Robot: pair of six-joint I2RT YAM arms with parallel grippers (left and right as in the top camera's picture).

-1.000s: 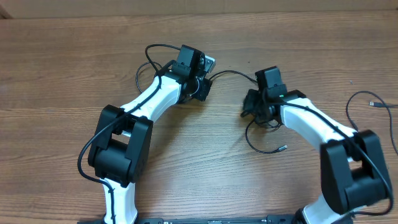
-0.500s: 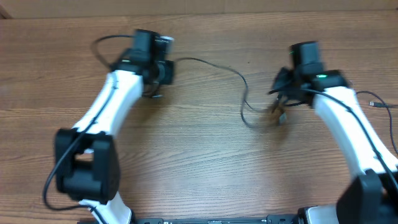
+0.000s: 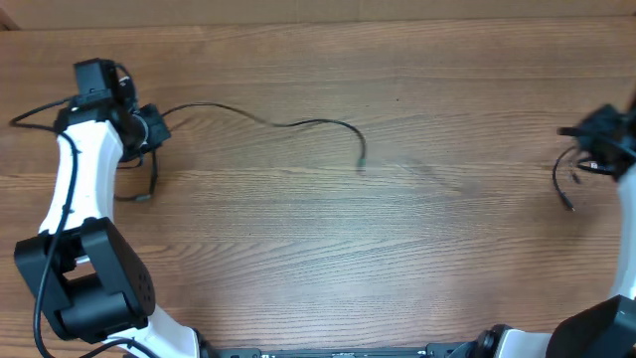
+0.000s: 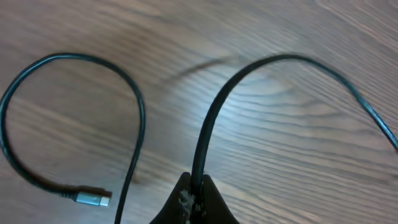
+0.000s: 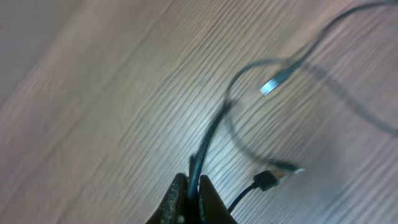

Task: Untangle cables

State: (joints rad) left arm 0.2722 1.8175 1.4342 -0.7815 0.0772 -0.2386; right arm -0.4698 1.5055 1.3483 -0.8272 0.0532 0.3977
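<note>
The left gripper [image 4: 198, 198], at the far left of the wooden table [image 3: 318, 268], is pressed together on a thin black cable [image 4: 208, 124]. This cable runs to the right across the table and ends near the middle. A loop with a silver plug [image 4: 93, 199] lies just beside the gripper. The right gripper [image 5: 191, 193], at the far right edge, pinches a second black cable [image 5: 211, 134] (the picture is blurred there).

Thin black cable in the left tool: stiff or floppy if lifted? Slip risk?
Likely floppy: the thin black cable runs in loose waves and arcs sharply out of the grip. Probably light, being far thinner than the left tool. Could slip: only the tool's tips pinch a narrow, smooth-looking cord.
</note>
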